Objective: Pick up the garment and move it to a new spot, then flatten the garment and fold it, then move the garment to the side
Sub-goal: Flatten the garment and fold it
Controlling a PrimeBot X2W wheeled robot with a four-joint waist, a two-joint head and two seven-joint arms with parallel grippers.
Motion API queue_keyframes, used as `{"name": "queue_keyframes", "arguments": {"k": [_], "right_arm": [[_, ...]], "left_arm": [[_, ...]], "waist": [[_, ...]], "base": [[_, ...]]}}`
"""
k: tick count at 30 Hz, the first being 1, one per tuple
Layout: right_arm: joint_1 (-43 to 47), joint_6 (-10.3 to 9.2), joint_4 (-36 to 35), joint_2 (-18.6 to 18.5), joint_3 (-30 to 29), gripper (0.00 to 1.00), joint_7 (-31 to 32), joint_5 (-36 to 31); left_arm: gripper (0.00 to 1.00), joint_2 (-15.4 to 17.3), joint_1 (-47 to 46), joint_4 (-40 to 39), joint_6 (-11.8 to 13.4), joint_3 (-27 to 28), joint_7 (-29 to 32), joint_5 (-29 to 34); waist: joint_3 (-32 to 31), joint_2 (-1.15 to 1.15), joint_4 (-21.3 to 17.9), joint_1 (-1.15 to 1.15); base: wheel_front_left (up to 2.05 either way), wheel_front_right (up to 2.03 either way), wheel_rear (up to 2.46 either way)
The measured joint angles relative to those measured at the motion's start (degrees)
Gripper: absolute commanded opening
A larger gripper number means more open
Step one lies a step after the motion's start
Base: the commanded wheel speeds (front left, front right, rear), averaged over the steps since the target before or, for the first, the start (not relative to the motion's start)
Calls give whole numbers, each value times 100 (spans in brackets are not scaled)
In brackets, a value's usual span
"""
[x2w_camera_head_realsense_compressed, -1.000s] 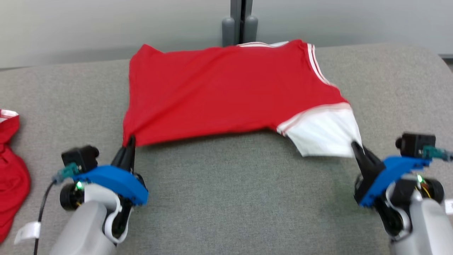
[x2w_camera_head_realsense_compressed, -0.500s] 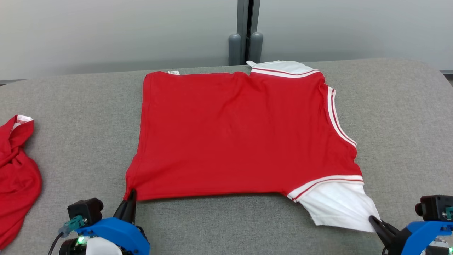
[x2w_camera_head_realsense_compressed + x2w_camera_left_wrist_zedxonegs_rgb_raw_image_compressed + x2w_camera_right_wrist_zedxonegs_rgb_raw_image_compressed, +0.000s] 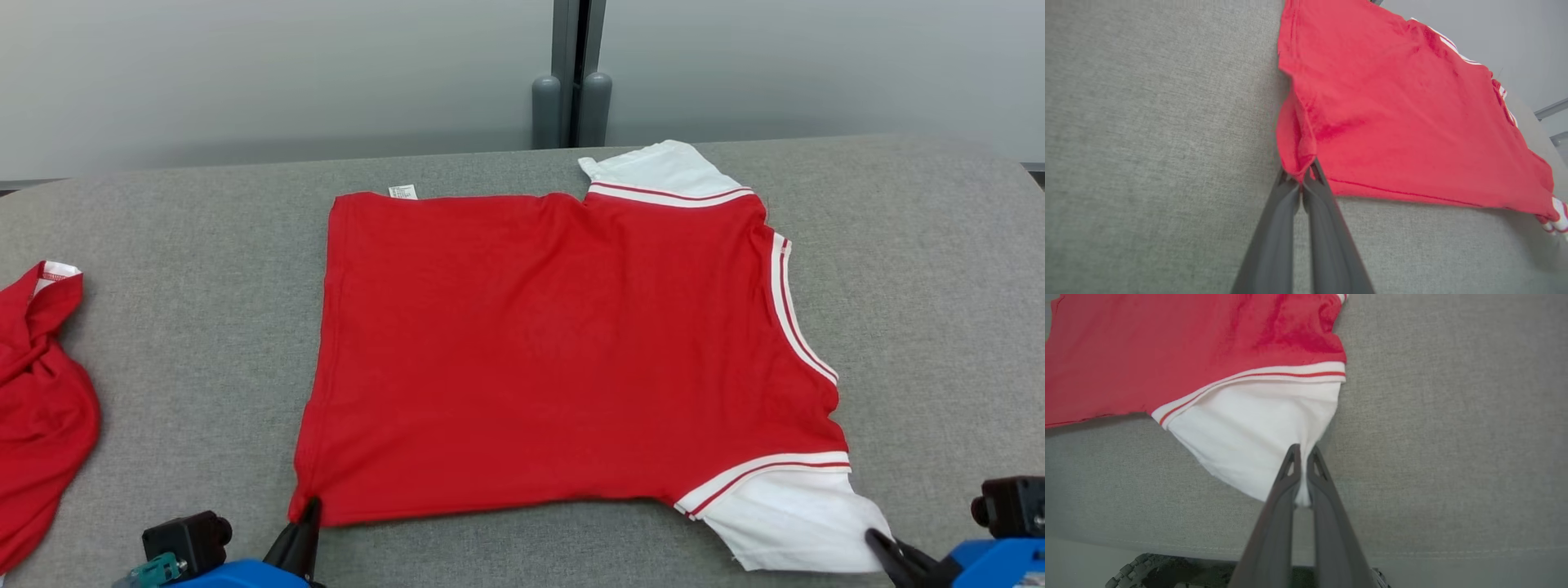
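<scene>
Both near corners of the garment [image 3: 555, 351] are pinched: left pincer [image 3: 1302, 179] on hem [image 3: 1292, 161], right pincer [image 3: 1301, 453] on white sleeve [image 3: 1249, 437]; its length runs between them.

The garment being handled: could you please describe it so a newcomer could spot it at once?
On the grey table, look at the middle. The red shirt lies spread flat there, with white sleeves. Its neighbour, the red garment at the left edge, is crumpled.
</scene>
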Motion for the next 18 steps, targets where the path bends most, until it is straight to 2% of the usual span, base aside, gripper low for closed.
{"name": "queue_keyframes", "arguments": {"k": [10, 18], "right_arm": [[-1046, 0, -256, 0, 436, 0, -66, -768], [-2065, 0, 367, -2, 699, 0, -282, -1059]], "left_arm": [[0, -19, -241, -645, -74, 124, 309, -359], [0, -199, -857, -322, -166, 189, 530, -670]], "waist": [[60, 1, -58, 0], [144, 1, -44, 1]], "base": [[0, 0, 0], [0, 0, 0]]}}
